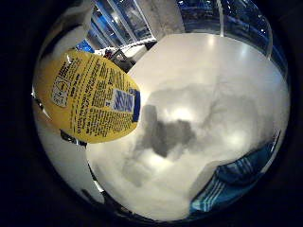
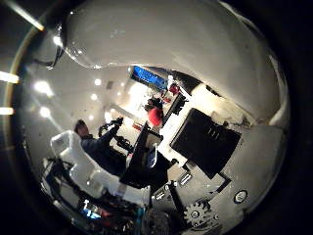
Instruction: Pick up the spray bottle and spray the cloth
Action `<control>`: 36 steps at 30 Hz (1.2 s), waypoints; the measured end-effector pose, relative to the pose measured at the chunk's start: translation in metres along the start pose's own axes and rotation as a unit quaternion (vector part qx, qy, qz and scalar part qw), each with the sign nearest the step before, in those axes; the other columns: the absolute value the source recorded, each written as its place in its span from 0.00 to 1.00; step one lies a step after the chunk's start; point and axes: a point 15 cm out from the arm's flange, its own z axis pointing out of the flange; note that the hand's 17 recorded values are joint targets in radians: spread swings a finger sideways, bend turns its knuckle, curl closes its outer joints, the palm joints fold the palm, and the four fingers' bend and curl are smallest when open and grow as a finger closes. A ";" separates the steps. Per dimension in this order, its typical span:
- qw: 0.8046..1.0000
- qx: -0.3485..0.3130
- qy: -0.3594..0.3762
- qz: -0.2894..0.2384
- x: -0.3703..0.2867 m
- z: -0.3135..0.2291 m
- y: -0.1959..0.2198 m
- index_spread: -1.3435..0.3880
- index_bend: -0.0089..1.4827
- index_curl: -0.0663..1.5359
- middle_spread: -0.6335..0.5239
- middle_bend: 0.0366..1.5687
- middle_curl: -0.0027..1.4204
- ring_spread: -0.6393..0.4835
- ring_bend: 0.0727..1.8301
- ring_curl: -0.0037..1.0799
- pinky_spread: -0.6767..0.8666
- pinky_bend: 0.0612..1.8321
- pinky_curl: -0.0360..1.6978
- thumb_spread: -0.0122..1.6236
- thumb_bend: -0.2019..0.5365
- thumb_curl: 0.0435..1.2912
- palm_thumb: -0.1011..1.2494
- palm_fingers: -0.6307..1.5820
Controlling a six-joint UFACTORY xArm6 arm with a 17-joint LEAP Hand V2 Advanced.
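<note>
The hand shows as white moulded shells set against flat black blocks. One black block, toward four o'clock of the thumb-side view, carries a row of small slots. Nearer six o'clock sit a pale toothed gear, a round screw head in a white plate, and small rectangular cut-outs. A white, rounded, blocky segment lies at eight o'clock.

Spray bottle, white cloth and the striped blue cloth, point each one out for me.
spray bottle (image 1: 90, 97): little finger side palm view, on its yellow label.
white cloth (image 1: 189, 113): little finger side palm view, on its crumpled middle.
striped blue cloth (image 1: 236, 182): little finger side palm view, on its striped part.
</note>
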 end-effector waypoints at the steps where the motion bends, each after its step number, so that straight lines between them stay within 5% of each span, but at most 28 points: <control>1: 1.000 -0.004 0.005 -0.001 0.005 -0.002 0.003 0.66 0.79 0.56 0.48 0.91 0.46 0.38 0.73 0.72 0.35 0.54 0.87 0.60 0.25 0.57 0.81 0.80; 10: 1.000 -0.015 0.012 0.019 0.032 -0.001 0.024 0.66 0.78 0.55 0.47 0.91 0.46 0.38 0.73 0.71 0.35 0.53 0.85 0.61 0.24 0.56 0.78 0.80; 15: 1.000 -0.016 0.013 0.017 0.034 -0.005 0.024 0.64 0.63 0.52 0.47 0.84 0.43 0.41 0.69 0.63 0.31 0.49 0.74 0.60 0.22 0.50 0.68 0.78; 17: 0.999 -0.027 0.015 0.009 0.034 -0.006 0.027 0.62 0.48 0.50 0.46 0.77 0.41 0.41 0.69 0.61 0.26 0.50 0.69 0.61 0.22 0.47 0.65 0.69; 19: 0.999 -0.042 0.020 -0.002 0.034 -0.008 0.031 0.60 0.34 0.48 0.45 0.65 0.38 0.39 0.64 0.60 0.24 0.48 0.67 0.63 0.22 0.43 0.62 0.44; 20: 0.998 -0.050 0.024 -0.009 0.034 -0.010 0.033 0.58 0.34 0.47 0.46 0.57 0.36 0.42 0.58 0.59 0.29 0.42 0.66 0.64 0.21 0.40 0.60 0.30; 21: 0.998 -0.057 0.028 -0.018 0.033 -0.012 0.033 0.55 0.26 0.38 0.48 0.44 0.29 0.47 0.44 0.44 0.40 0.36 0.60 0.64 0.21 0.37 0.56 0.23; 24: 0.995 -0.078 0.041 -0.037 0.031 -0.021 0.035 0.54 0.16 0.31 0.53 0.27 0.23 0.57 0.30 0.32 0.58 0.28 0.51 0.63 0.20 0.30 0.49 0.22; 30: 0.992 -0.088 0.063 -0.061 0.020 -0.047 0.024 0.54 0.10 0.24 0.57 0.13 0.20 0.65 0.19 0.25 0.72 0.21 0.38 0.60 0.23 0.25 0.45 0.26; 36: 0.992 -0.088 0.082 -0.050 0.024 -0.093 0.041 0.54 0.11 0.22 0.57 0.11 0.21 0.65 0.17 0.24 0.73 0.20 0.33 0.60 0.23 0.22 0.45 0.28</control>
